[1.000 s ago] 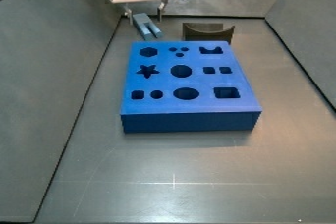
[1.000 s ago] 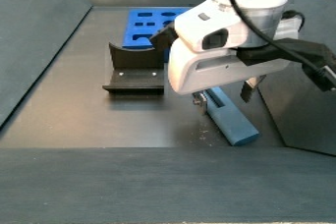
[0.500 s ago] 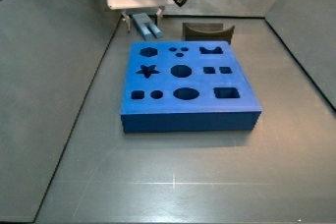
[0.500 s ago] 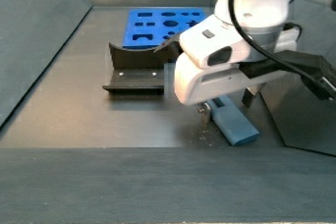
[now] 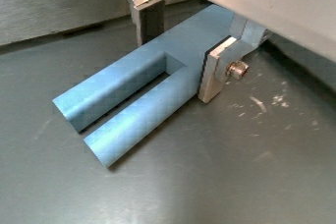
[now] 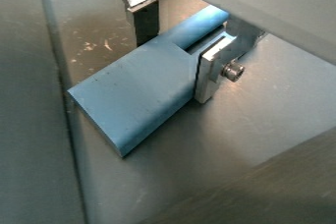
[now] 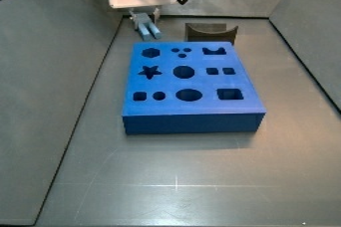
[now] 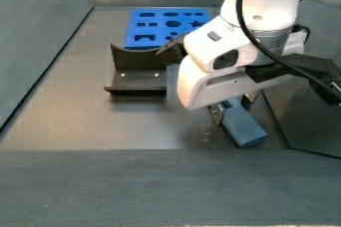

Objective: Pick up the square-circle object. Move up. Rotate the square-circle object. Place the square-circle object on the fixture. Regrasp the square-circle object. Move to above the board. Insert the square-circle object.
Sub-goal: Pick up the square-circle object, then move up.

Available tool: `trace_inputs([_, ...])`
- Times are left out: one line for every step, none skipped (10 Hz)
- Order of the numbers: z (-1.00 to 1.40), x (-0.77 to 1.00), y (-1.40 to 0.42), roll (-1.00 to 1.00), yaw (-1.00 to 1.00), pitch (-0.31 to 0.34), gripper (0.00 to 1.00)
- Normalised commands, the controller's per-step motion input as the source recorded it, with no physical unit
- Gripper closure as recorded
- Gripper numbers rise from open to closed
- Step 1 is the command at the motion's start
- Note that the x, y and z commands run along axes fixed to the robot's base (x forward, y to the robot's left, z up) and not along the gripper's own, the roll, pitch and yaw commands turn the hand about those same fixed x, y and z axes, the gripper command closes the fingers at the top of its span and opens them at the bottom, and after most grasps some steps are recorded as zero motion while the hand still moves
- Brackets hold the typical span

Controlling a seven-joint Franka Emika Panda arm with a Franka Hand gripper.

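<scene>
No readable text, label, brand or number shows on the board (image 7: 190,84), the bar (image 5: 138,105), the fixture (image 8: 138,67) or the gripper (image 5: 182,39).

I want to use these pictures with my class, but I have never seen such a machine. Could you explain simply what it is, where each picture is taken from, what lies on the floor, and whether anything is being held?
This is a robot arm ending in a gripper with two flat silver fingers. Two pictures come from cameras on its wrist, looking down past the fingers; two come from cameras fixed beside the work area.

On the dark floor lie three things: the board, a blue slab with shaped holes; the fixture, a small dark bracket; and the square-circle object, a slim grey-blue bar.

In both wrist views the fingers stand on either side of the bar, which lies on the floor. Whether they already squeeze it, I cannot tell.
</scene>
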Motion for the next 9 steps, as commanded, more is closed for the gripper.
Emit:
trace_inputs([0.0,0.0,0.0,0.0,0.0,0.0,1.0])
trace_inputs([0.0,0.0,0.0,0.0,0.0,0.0,1.0])
trace_inputs([0.0,0.0,0.0,0.0,0.0,0.0,1.0])
trace_inputs([0.0,0.0,0.0,0.0,0.0,0.0,1.0])
trace_inputs([0.0,0.0,0.0,0.0,0.0,0.0,1.0])
trace_inputs([0.0,0.0,0.0,0.0,0.0,0.0,1.0])
trace_inputs([0.0,0.0,0.0,0.0,0.0,0.0,1.0])
trace_inputs([0.0,0.0,0.0,0.0,0.0,0.0,1.0])
trace_inputs([0.83,0.0,0.0,0.0,0.0,0.0,1.0])
